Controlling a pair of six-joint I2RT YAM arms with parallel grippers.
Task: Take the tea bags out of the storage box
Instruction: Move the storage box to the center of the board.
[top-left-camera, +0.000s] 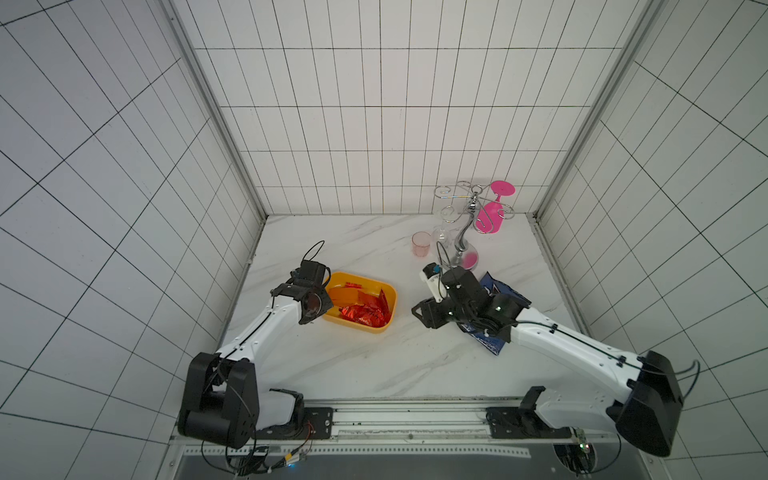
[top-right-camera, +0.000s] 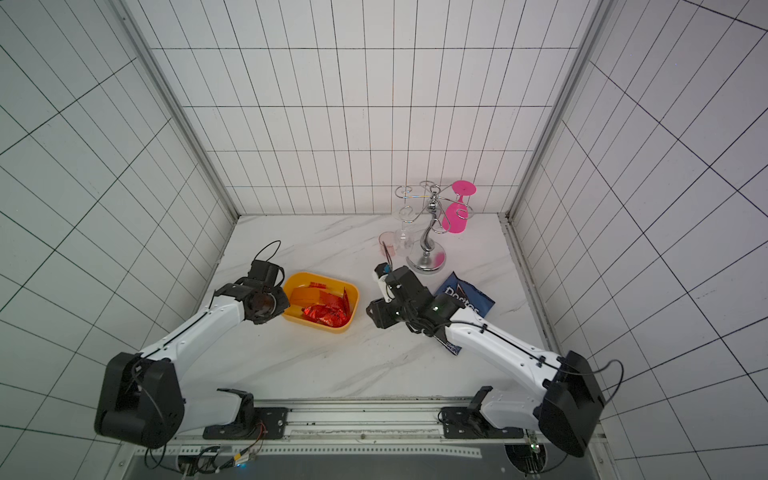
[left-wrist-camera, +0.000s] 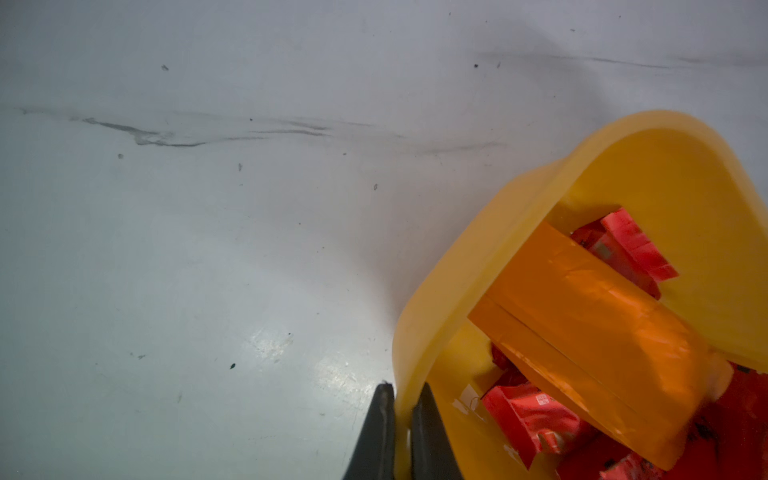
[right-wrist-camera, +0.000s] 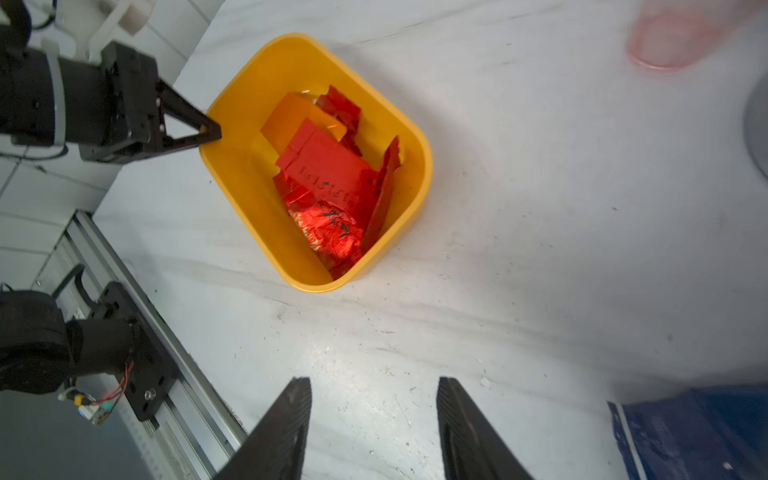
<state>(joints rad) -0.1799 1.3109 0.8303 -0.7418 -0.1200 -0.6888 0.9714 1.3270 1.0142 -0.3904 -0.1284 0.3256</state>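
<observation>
I see the yellow storage box (top-left-camera: 365, 329) left of centre on the marble surface (top-left-camera: 353, 374), with the tea bags (top-left-camera: 365, 312) piled inside it; the orange sachet (top-left-camera: 343, 296) lies over the red ones toward the box's 10 o'clock corner. My left gripper (right-wrist-camera: 211, 131) comes in from the box's 9 o'clock side, jaws pinched tight on its rim. My right gripper (right-wrist-camera: 374, 380) hangs over bare surface at the box's 3 o'clock, apart from it, jaws partly spread and holding nothing.

Glossy plast. box (right-wrist-camera: 237, 178), shiny foil bags (right-wrist-camera: 328, 183)
</observation>
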